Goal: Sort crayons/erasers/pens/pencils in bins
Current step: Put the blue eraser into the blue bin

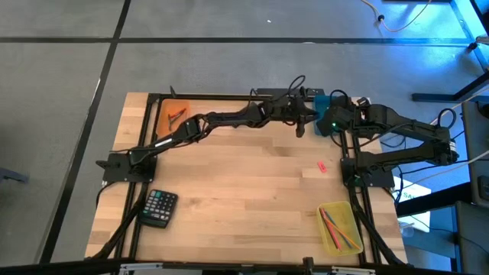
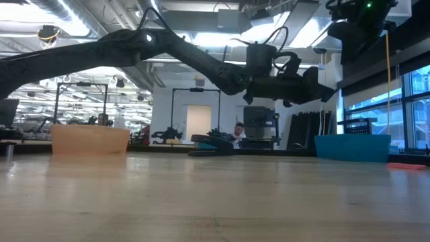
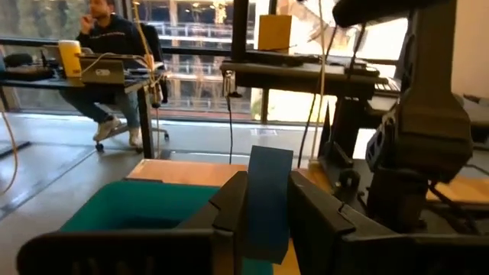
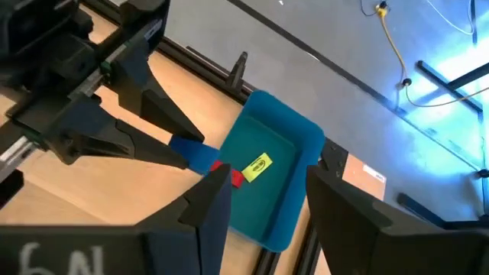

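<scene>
You've got a black calculator (image 1: 160, 208) near the front-left corner of the wood table (image 1: 252, 191), w/ a seated person (image 3: 107, 53) at a desk w/ a laptop (image 3: 103, 70) in the room behind.

Blue eraser (image 3: 267, 202), teal bin (image 4: 279, 164)

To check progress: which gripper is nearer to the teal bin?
Left. The left gripper holds the blue eraser at the teal bin edge; the right gripper hangs higher above.

Bright ceiling lights and windows; foreground tabletop blurred.
</scene>
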